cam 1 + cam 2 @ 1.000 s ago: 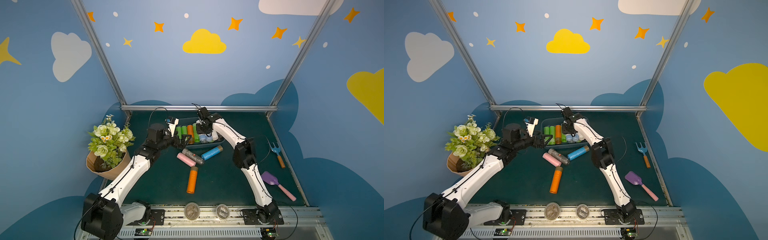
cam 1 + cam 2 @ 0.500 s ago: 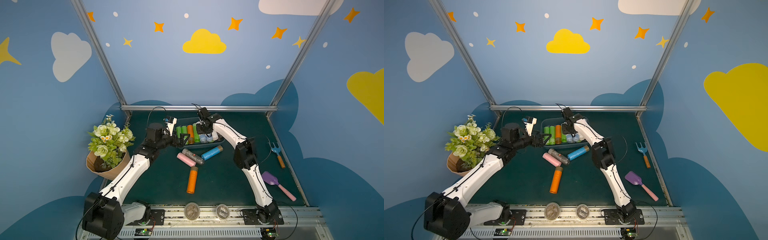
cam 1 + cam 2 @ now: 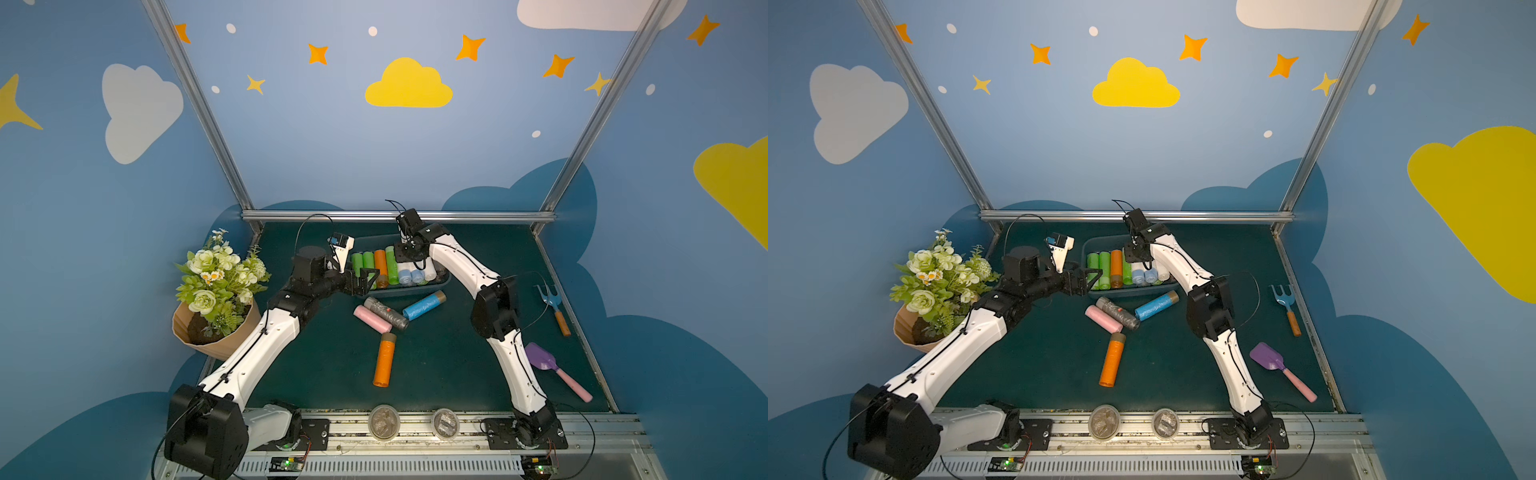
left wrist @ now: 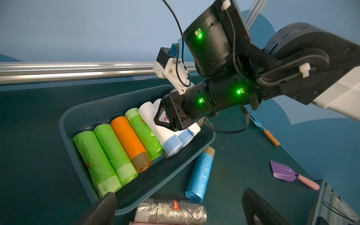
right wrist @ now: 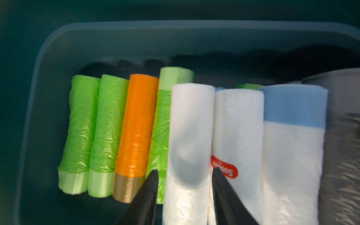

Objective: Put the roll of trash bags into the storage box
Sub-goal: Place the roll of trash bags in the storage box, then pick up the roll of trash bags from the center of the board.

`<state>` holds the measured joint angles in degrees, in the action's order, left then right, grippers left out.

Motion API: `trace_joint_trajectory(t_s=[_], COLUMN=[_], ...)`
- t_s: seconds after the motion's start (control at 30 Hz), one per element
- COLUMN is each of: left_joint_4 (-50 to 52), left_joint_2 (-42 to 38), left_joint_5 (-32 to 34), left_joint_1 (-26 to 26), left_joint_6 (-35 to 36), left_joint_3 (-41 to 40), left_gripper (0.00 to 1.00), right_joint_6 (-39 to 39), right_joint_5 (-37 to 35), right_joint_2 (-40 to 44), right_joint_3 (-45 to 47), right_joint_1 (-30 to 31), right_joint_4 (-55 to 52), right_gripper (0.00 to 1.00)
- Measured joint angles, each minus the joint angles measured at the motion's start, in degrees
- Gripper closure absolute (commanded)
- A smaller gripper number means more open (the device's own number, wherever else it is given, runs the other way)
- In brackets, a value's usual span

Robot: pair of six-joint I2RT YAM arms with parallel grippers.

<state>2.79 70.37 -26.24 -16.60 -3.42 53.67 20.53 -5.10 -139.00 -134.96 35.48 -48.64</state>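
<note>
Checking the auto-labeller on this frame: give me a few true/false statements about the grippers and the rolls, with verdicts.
1. The right gripper is closed on a white roll inside the storage box. True.
2. The left gripper holds the blue roll. False: its jaws are open and empty, and the blue roll lies on the table beside the box.
3. Four rolls lie on the table outside the box. True: the pink roll, the grey roll, the blue roll and the loose orange roll.
4. The boxed orange roll lies between two white rolls. False: a green roll lies on each side of it.
</note>
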Motion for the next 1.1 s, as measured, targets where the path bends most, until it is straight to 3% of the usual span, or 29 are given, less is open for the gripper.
trace_joint_trajectory(t_s=[0.27,0.5,0.73,0.97,1.1], left_joint_4=[2.1,4.3,8.9,15.7,18.4], left_joint_2=[0.1,1.0,2.1,3.7,3.9], left_joint_5=[4.0,10.5,21.3,25.6,28.5], left_joint_1=[-0.3,-2.1,-10.3,-14.3,-20.2], left_joint_6=[2.8,5.2,7.4,-3.8,-12.8], left_joint_3=[0.0,0.2,2.0,6.2,4.1], left_gripper=[0.0,0.0,0.0,0.04,0.11], right_joint_6=[-0.7,-1.6,-3.7,-6.5,-7.6], right_joint_5=[3.8,7.8,10.0,9.7,9.2], right_joint_2=[2.2,19.1,29.5,44.7,56.4], right_joint_3=[1.6,22.4,37.7,57.1,68.1], right_joint_1=[-0.5,-0.5,-0.5,0.2,1.2], right_joint_4=[0.1,7.4,14.9,19.7,23.7], right_gripper=[0.57,0.53,0.48,0.28,0.15])
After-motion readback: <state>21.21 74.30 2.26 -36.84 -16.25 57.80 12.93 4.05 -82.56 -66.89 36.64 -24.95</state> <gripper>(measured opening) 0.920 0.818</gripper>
